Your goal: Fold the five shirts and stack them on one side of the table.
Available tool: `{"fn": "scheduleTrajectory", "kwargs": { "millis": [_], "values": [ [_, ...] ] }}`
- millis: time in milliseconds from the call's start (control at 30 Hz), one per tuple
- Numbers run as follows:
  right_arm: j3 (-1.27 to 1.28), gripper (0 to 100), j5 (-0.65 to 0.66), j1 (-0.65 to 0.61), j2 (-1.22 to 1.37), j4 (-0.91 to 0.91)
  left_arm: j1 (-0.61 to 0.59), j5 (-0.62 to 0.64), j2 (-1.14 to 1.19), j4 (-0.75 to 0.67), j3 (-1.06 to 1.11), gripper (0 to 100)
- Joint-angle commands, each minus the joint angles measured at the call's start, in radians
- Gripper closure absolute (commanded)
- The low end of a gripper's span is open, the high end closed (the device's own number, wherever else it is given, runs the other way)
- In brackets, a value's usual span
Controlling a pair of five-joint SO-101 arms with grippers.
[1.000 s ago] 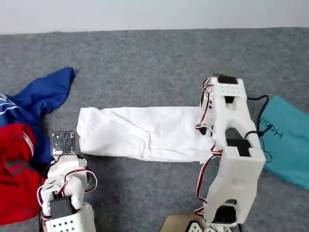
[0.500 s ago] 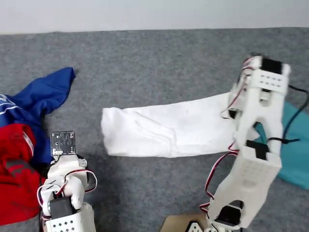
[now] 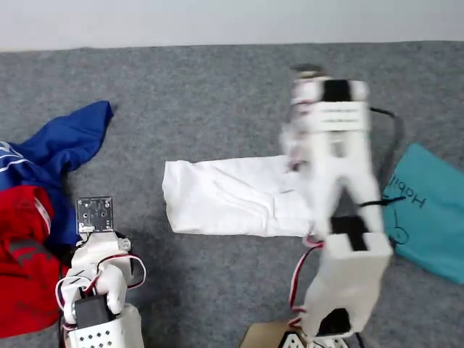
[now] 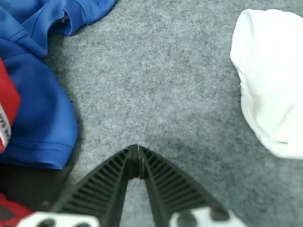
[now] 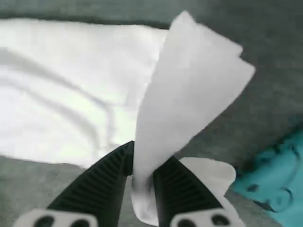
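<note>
Cloth pinched in the right end effector (image 5: pixel 144 158): jaws closed down to a narrow gap on a flap of the white shirt (image 5: pixel 61 94), that flap lifted up and standing clear of the rest of the garment. Rest of the shirt flat on the grey bench (image 3: pixel 217 87), a long band across the middle of the high view, rounded end pointing to 9 o'clock, other end tucked under the right arm (image 3: pixel 341 181). Arm stretched from 6 o'clock up past centre, badly blurred.

Out at 3 o'clock, teal shirt (image 3: pixel 428 217), lying flat, its near edge close to the gripped end of the white one; touching or apart, cannot tell.

Now the left end effector (image 4: pixel 138 161): jaws pressed together, tips meeting, nothing between them, hanging over bare grey bench. Left arm (image 3: pixel 98 290) low at 7 o'clock in the high view, the white shirt's rounded end well apart from it, off toward 2 o'clock.

Blue shirt (image 3: pixel 65 145) crumpled at 9 o'clock, one sleeve flung out toward 10 o'clock, its hem just beside the left end effector. Red shirt (image 3: pixel 25 254) down at 8 o'clock, lying over the lower part of the blue one, right alongside the left arm.
</note>
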Motion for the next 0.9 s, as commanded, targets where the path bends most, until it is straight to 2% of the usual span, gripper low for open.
{"fn": "scheduleTrajectory", "kwargs": {
  "millis": [0,133,333,533,867],
  "values": [
    [-0.006,98.9,-0.051,-0.185,-0.061,0.016,-0.005,0.009,-0.003,0.006,-0.004,99],
    [-0.006,98.9,-0.084,-0.309,-0.019,-0.067,-0.005,0.009,-0.003,0.006,-0.004,99],
    [-0.008,98.9,-0.098,-0.424,0.021,-0.202,-0.005,0.009,-0.003,0.006,-0.004,99],
    [-0.008,99.0,-0.097,-0.490,0.054,-0.302,-0.005,0.009,-0.003,0.006,-0.004,99],
    [-0.176,98.1,-0.089,-0.532,0.211,-0.282,-0.005,0.009,-0.003,0.006,-0.004,99]
  ]
}}
